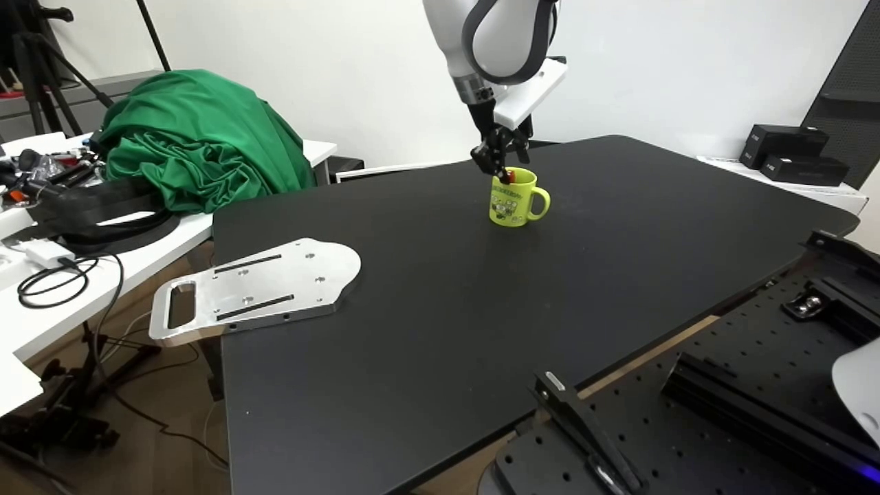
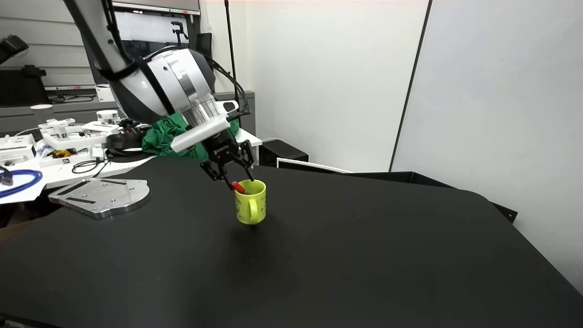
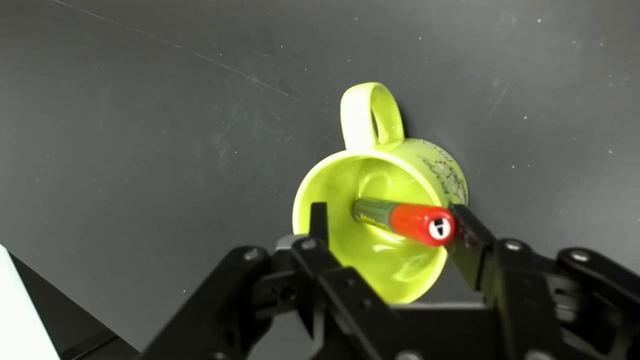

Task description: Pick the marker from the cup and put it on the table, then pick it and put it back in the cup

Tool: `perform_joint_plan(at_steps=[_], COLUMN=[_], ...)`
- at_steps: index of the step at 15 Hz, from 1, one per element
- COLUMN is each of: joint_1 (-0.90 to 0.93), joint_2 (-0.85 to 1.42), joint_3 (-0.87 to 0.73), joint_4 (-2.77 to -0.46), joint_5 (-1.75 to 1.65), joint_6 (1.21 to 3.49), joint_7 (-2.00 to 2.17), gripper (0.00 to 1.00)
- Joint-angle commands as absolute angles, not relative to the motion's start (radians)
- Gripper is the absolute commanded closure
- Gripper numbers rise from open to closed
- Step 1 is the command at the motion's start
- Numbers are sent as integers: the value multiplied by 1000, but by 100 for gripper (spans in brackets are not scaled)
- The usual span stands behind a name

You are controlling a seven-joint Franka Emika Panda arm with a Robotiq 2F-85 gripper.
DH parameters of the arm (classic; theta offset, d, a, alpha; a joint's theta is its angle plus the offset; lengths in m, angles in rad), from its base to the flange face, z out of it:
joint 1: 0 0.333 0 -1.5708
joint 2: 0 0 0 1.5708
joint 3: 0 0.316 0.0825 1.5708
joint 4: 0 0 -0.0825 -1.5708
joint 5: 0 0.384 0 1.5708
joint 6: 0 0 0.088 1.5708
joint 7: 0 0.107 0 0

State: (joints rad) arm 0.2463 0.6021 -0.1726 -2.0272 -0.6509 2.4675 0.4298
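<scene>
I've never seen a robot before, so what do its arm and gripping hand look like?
The rounded arm is white and grey with black bands, and black cables loop alongside. Lower down are a shiny silver collar and a flat white bar. The gripper is black, with two jointed fingers of bolted links and small pale lettering on its body.

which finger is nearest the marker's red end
In the wrist view, the picture-right finger, beside the red end; the picture-left finger stands apart from it.
</scene>
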Motion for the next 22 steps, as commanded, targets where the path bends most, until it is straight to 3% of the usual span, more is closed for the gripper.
perform_joint_plan(at_steps=[1,6,8,22], joint_1=[261,250,244,213], joint_2=[616,617,618,601], joint_3=[-187,-175,-171,-146], joint_4=[-2002,-1993,-1985,-1807], joint_5=[-674,-639,-619,-469], joint_6=[2465,2442,2420,2179], joint_7=[478,464,455,380], gripper=[69,100,95,95])
